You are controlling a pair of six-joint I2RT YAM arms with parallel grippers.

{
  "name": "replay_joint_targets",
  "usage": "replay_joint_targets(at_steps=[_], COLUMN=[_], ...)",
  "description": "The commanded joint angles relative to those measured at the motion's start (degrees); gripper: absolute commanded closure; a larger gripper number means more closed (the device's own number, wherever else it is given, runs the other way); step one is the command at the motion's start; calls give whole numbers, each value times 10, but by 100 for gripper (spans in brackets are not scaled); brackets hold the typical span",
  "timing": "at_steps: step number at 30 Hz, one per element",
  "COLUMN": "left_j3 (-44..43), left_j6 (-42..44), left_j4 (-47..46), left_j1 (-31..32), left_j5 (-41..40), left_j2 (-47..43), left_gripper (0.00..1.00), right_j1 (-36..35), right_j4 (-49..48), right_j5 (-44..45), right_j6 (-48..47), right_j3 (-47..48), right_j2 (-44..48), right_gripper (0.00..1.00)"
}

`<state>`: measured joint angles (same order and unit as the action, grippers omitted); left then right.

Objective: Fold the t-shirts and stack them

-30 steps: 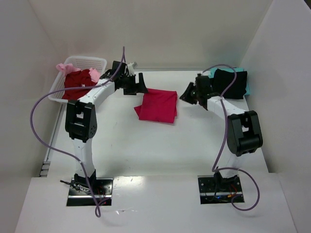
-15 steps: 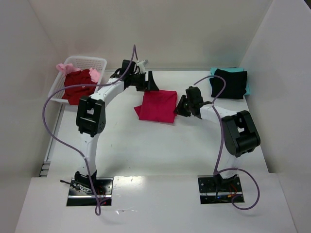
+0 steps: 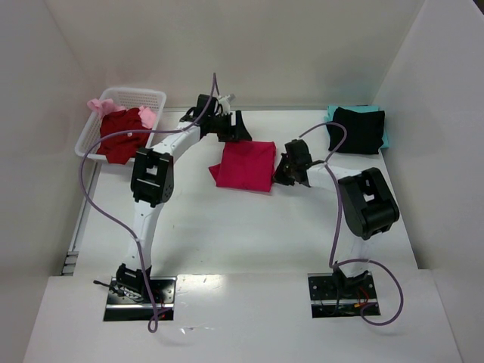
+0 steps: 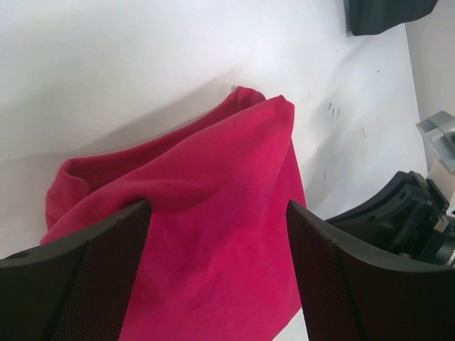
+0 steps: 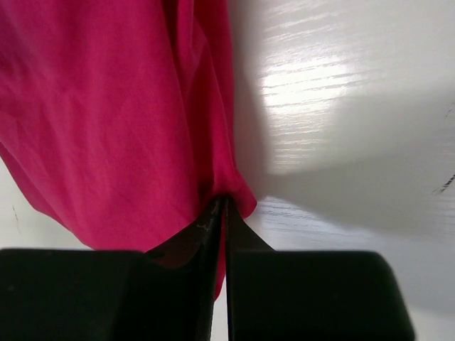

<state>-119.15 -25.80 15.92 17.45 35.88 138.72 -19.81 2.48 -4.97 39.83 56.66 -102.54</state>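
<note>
Starting largest: smooth white counter [image 3: 227, 227], matte, bearing everything. At its far left corner, white plastic lattice basket [image 3: 155, 97], rectangular, holding a crumpled dark red tee [image 3: 121, 134], with a pale pink tee [image 3: 97, 104] bunched over the back rim. Near the counter's middle, crimson-pink tee [image 3: 246, 168], soft cloth folded to a rough rectangle, lying flat with slightly rumpled edges. At the far right corner, black tee [image 3: 359, 130] folded square atop a teal tee [image 3: 330, 113], only teal margins showing. Left claw [image 3: 239, 130] spread wide over the crimson-pink tee's far edge, gripping nothing. Right claw [image 5: 222, 207] pinched tight on that tee's right edge, a fold of cloth caught between the black tips.
</note>
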Motion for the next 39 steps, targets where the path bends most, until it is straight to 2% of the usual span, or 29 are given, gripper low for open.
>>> replay_joint_targets(at_steps=[1,12,17,18,20,25,30,32,35,38,39], left_j3=[-21,-28,-70,-81,-104,-85,29,113,196,283,304], left_j6=[-4,-9,0,6,22,59,81,87,87,71,63], left_j4=[-12,-6,15,24,47,66,73,60,18,-25,-52], left_j1=[3,-2,-15,-15,-15,-31,-44,-44,-44,-27,-12], left_j5=[-14,-41,6,6,12,1,-61,-85,-92,-77,-77], left_j2=[15,43,48,40,24,-58,-150,-179,-231,-257,-262], left_gripper=[15,15,9,6,3,0,0,0,0,12,25], right_j1=[-13,-35,-35,-35,-35,-1,5,5,5,5,5], right_j4=[-33,-33,-3,13,30,72,79,74,47,15,15], right_j5=[14,8,33,41,72,79,95,88,58,22,13], right_j6=[4,16,16,16,16,9,-27,-43,-49,-54,-54], right_j3=[-5,-36,-42,-42,-37,1,56,86,121,157,170], right_j2=[-8,-2,41,70,107,217,213,169,105,53,14], right_gripper=[91,92,92,91,82,69,64,68,81,94,96])
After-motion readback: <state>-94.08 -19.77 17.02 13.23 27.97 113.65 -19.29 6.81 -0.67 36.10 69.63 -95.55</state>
